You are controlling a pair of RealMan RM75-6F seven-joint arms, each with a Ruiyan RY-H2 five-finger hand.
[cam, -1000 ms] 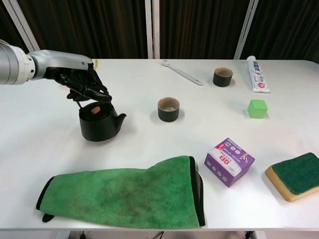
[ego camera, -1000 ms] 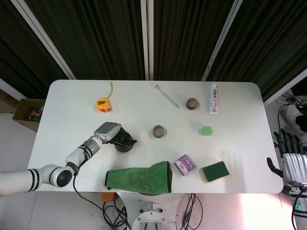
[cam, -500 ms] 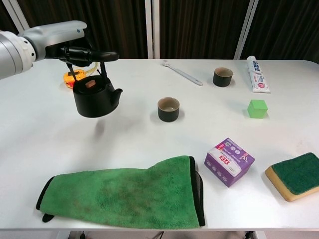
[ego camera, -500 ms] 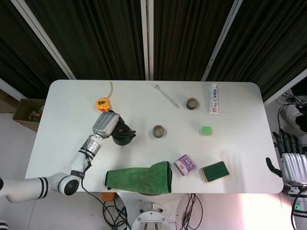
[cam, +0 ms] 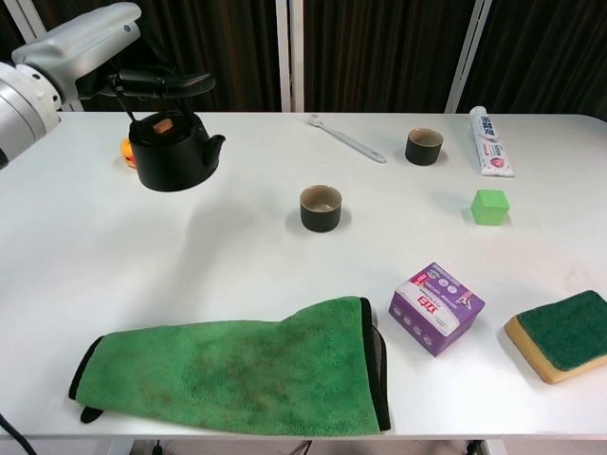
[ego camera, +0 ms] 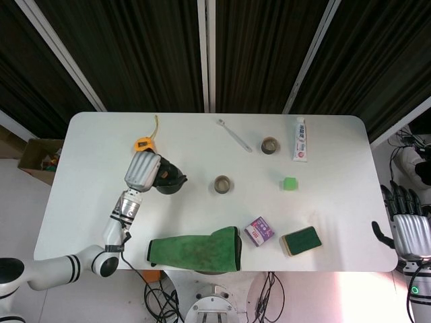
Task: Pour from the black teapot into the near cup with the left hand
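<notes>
The black teapot [cam: 173, 156] hangs in the air by its wire handle, upright, spout pointing right. My left hand [cam: 156, 82] holds that handle from above; in the head view the left hand [ego camera: 143, 171] covers only the left part of the teapot [ego camera: 170, 180]. The near cup [cam: 321, 208], dark with a pale inside, stands on the white table to the right of the pot, also visible as the near cup [ego camera: 223, 184] from above. A second, far cup [cam: 424, 146] stands further back. My right hand [ego camera: 409, 225] hangs off the table's right edge with its fingers apart, holding nothing.
A green cloth [cam: 237, 370] lies along the front edge. A purple box [cam: 436, 307], a green sponge [cam: 564, 332], a green cube [cam: 489, 206], a toothpaste tube [cam: 491, 141], a toothbrush [cam: 346, 138] and an orange tape measure [ego camera: 143, 144] are spread over the table [cam: 85, 265].
My left hand took the teapot's handle and lifted the pot off the table, carrying it up and slightly back. The right hand stayed put.
</notes>
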